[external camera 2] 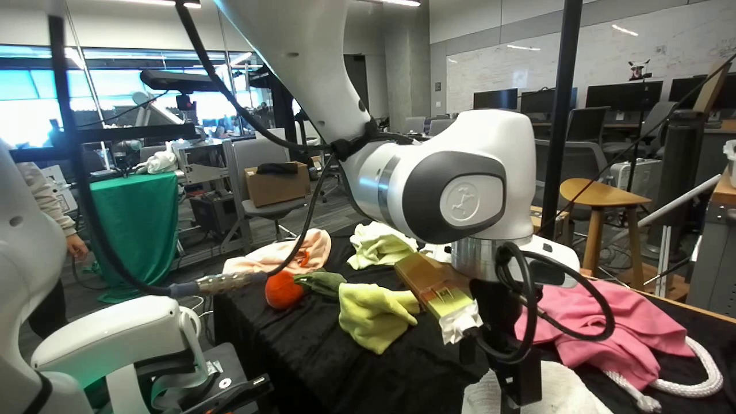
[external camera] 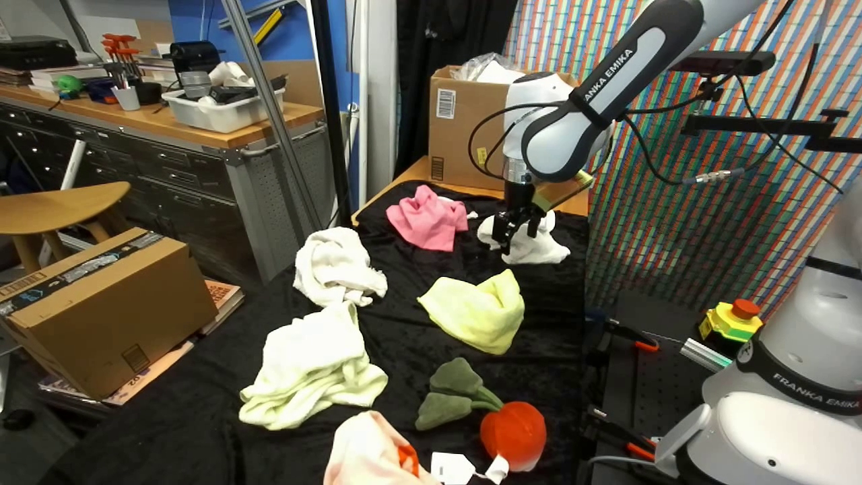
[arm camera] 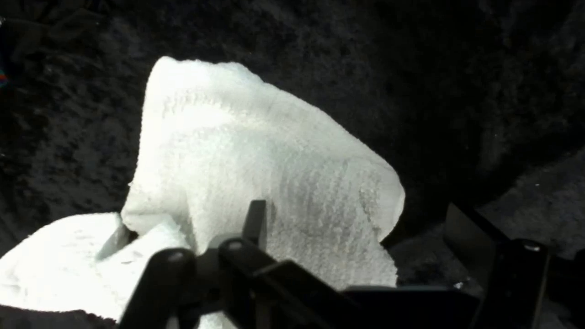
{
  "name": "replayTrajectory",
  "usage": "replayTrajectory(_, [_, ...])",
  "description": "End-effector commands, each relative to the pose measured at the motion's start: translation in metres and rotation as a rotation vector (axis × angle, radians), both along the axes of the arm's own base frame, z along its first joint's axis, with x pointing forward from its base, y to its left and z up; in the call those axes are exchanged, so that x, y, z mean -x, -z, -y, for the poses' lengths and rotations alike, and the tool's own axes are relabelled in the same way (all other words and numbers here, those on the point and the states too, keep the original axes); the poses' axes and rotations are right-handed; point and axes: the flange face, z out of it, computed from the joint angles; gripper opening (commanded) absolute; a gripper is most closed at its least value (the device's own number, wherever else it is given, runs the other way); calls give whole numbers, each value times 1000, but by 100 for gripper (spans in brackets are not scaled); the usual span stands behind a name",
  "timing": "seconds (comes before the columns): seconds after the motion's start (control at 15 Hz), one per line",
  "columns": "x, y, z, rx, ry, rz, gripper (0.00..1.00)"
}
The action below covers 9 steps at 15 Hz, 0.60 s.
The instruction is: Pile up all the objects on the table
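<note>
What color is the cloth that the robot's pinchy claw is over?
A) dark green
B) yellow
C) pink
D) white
D, because the wrist view shows the gripper, its jaws standing open, over a white cloth.

The desk (external camera: 404, 350) has a velvety cloth top. Mid-frame in the wrist view, the white cloth (arm camera: 256, 146) looks rough. At lower left in an exterior view, the box (external camera: 128, 313) is matt cardboard.
</note>
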Motion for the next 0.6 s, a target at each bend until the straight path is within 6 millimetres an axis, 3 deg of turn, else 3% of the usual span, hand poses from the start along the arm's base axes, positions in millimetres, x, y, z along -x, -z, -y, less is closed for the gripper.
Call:
replayTrajectory(0.0, [-5, 5, 12, 45, 16, 46, 100])
replayTrajectory(0.53, [-14, 0, 31, 117, 66, 96, 100])
